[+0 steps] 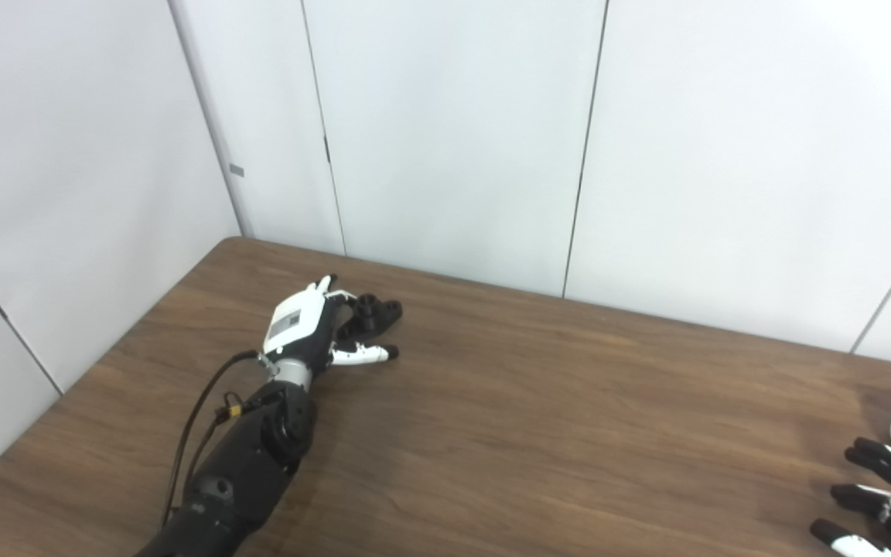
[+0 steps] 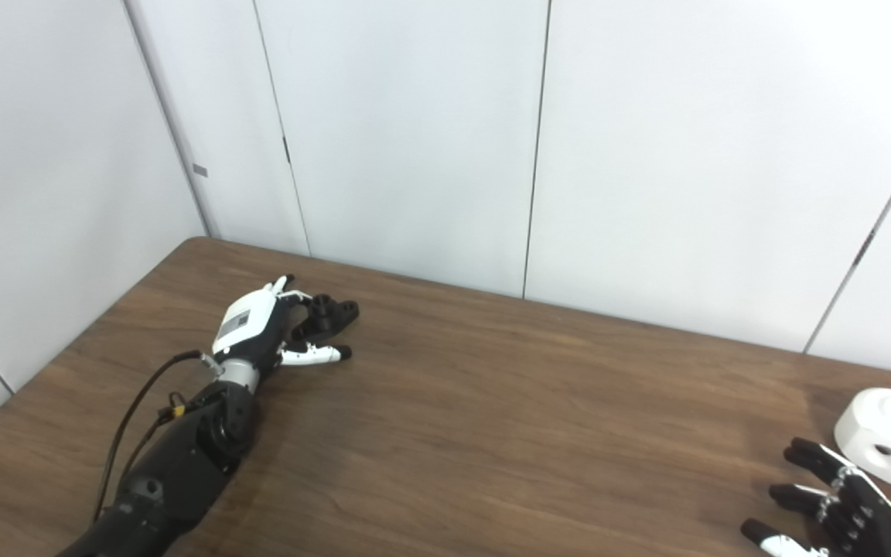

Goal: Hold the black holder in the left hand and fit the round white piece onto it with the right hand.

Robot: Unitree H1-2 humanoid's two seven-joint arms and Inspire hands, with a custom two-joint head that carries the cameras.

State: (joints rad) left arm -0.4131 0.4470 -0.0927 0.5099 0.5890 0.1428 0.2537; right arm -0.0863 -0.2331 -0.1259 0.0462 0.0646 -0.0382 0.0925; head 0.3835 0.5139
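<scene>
Left side first: our left hand (image 2: 260,329) is out near the far-left corner of the wooden table (image 2: 492,402), with its fingers curled round the left side of the black holder (image 2: 331,311). The holder sits on the tabletop, close to the far edge. We can't tell whether the fingers actually clamp it or just rest against it; thumb (image 2: 314,354) lies along the table, pointing right, just below the holder.

We read the holder as a small, stiff moulded or printed part, light, with bores on top. Matte black, so probably not slippery. It's low and lumpy, so best taken across its sides, leaving the top face clear for the mating piece.

The middle of the table carries nothing we need.

Right side: the round white piece (image 2: 890,435) sits near the right edge, well apart from the holder. It's a thick disc with a recess on top and a hole in its side wall. It looks rigid, smooth plastic, light, not fragile. Smooth rim could slip, so we'd pinch across the outer wall, thumb opposite fingers, keeping clear of whichever face mates.

Our right hand (image 2: 840,503) is at the near-right corner, fingers spread and holding nothing, tips just short of the piece, not touching.

Neither part is lifted yet.
</scene>
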